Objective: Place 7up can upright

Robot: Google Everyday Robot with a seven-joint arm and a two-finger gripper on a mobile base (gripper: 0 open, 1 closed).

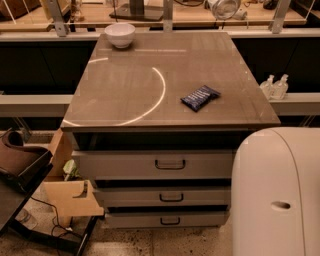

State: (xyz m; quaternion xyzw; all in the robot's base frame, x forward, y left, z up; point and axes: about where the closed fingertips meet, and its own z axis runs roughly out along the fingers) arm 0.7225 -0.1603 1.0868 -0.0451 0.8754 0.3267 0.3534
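Gripper: I do not have it in frame, so I cannot tell whether it is open, closed or carrying anything. It is somewhere outside the picture's edges.
Arm housing (277, 195): the only part of the rig I can see, a white rounded shell filling the lower right of the frame. It touches nothing on the table.
7up can: I cannot place it with confidence. It is not standing or lying anywhere on the table top that I can see.
Silvery object (223, 7): rounded and shiny, at the top edge right of centre, past the far edge of the table. It could be the can, but I cannot confirm that.
Table (125, 90): grey glossy top in the middle of the frame, with a curved streak of reflected light on its left half.
Snack packet (200, 97): dark blue, lying flat on the right half of the top, well apart from the bowl.
Bowl (120, 34): white, at the far left corner of the top.
Drawers (170, 164): three stacked fronts under the top, all with handles showing.
Progress: by my judgement nothing is finished. No can stands upright on the table, so the whole placing is left to do.
Next need: as I judge it, getting the gripper and the can into view over a bare part of the top.
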